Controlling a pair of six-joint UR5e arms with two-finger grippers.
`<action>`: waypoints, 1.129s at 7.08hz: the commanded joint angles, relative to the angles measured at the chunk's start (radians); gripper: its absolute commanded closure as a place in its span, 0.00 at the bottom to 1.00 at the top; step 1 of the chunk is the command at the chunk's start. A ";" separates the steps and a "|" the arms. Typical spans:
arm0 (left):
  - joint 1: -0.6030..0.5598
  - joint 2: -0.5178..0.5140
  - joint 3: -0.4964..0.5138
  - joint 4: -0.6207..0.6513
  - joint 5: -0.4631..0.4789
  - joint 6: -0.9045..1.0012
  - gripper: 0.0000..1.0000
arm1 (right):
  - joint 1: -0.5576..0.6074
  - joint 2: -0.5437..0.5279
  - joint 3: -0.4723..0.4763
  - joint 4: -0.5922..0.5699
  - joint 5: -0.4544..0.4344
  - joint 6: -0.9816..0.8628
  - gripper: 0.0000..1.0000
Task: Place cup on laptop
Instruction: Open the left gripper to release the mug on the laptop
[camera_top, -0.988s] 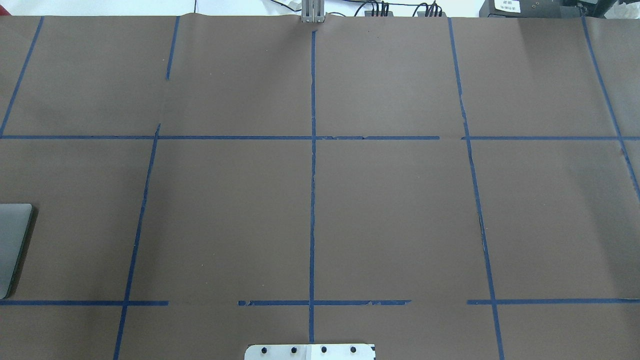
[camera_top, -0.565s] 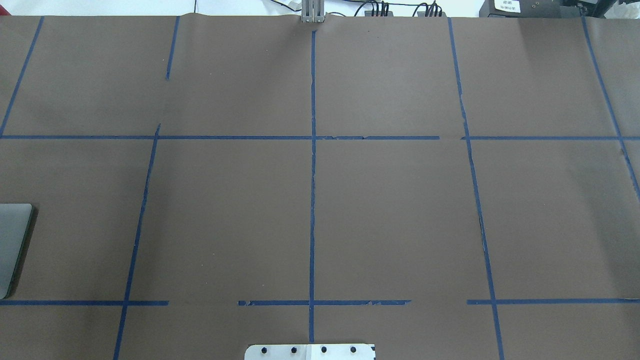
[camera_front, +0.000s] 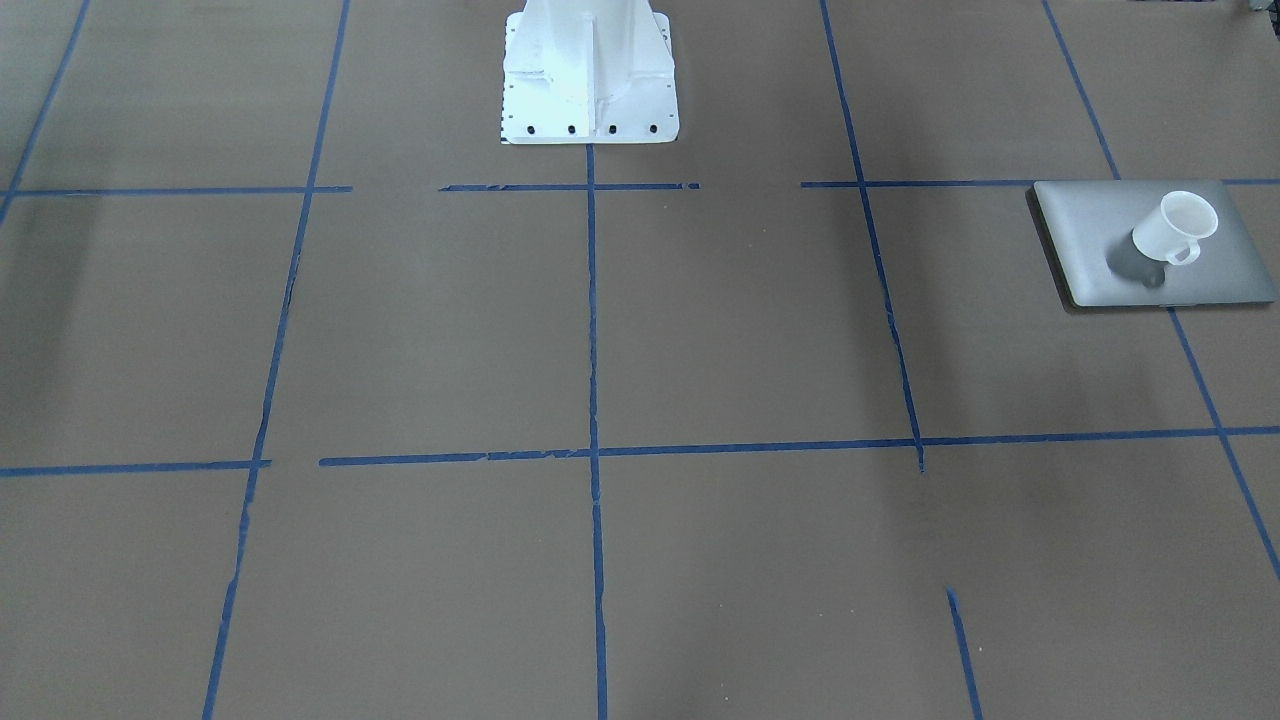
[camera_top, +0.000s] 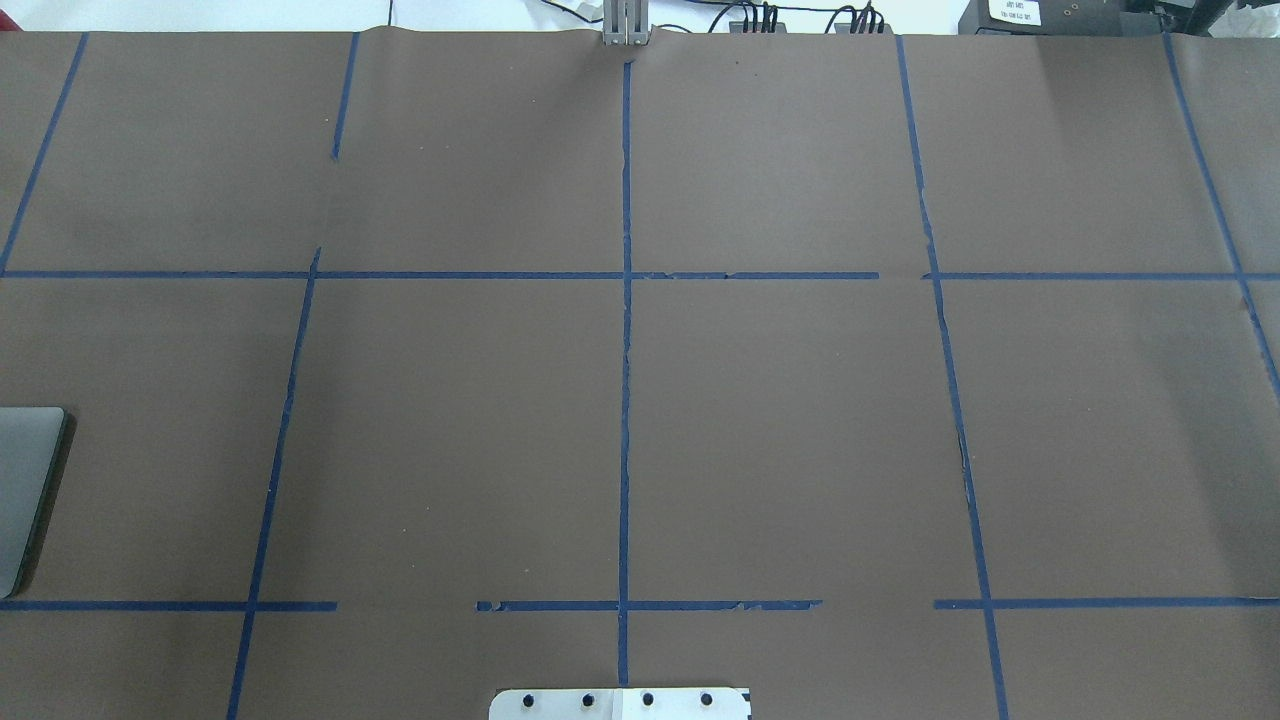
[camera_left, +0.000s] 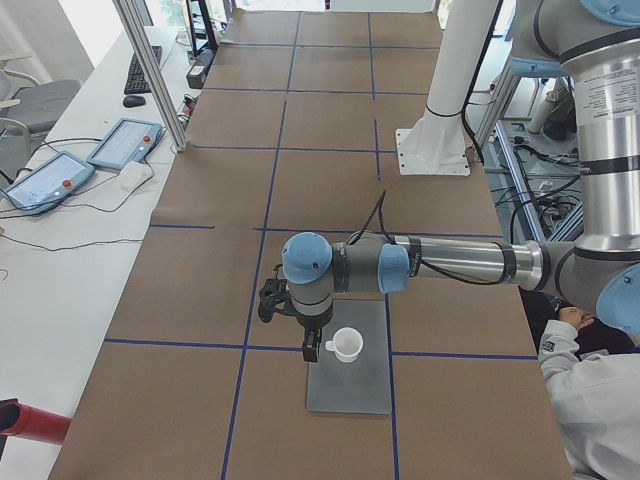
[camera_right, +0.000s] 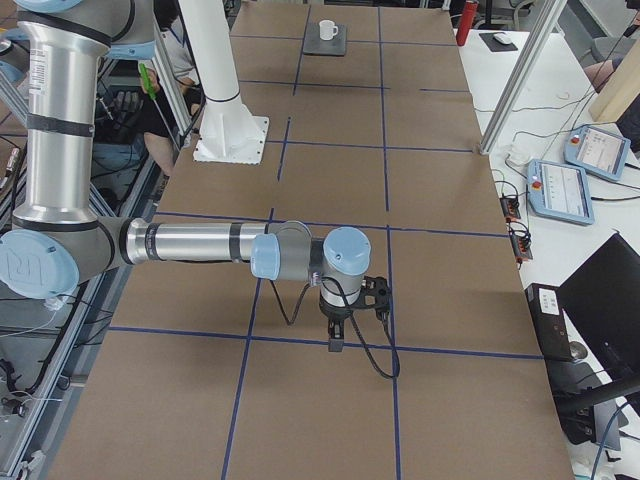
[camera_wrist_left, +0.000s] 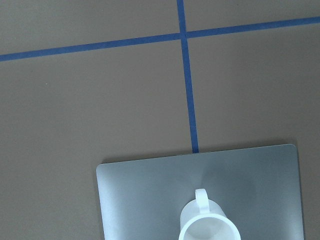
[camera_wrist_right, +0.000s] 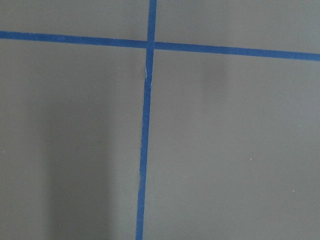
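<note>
The white cup (camera_front: 1175, 228) stands upright on the closed silver-grey laptop (camera_front: 1080, 230), handle free. In the left wrist view the cup (camera_wrist_left: 207, 225) sits at the bottom edge on the laptop (camera_wrist_left: 145, 195), and no fingers show. In the exterior left view my left gripper (camera_left: 311, 350) hangs just beside the cup (camera_left: 347, 345), over the laptop (camera_left: 355, 392); I cannot tell whether it is open or shut. My right gripper (camera_right: 335, 345) points down over bare table far from the cup (camera_right: 326, 30); its state cannot be told.
Brown paper with blue tape grid lines covers the table. Only a corner of the laptop (camera_top: 25, 490) shows at the overhead view's left edge. The white robot base (camera_front: 588, 70) stands at the middle of one table edge. Teach pendants (camera_left: 125, 143) lie off the far side.
</note>
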 joint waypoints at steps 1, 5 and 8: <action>0.001 -0.008 0.013 -0.001 0.001 -0.002 0.00 | 0.000 0.000 0.000 -0.001 0.000 0.000 0.00; 0.001 -0.026 0.005 0.000 0.001 0.000 0.00 | 0.000 -0.001 0.000 0.000 0.000 0.000 0.00; -0.001 -0.019 0.005 0.002 0.004 -0.002 0.00 | 0.000 -0.001 0.000 0.000 0.000 0.000 0.00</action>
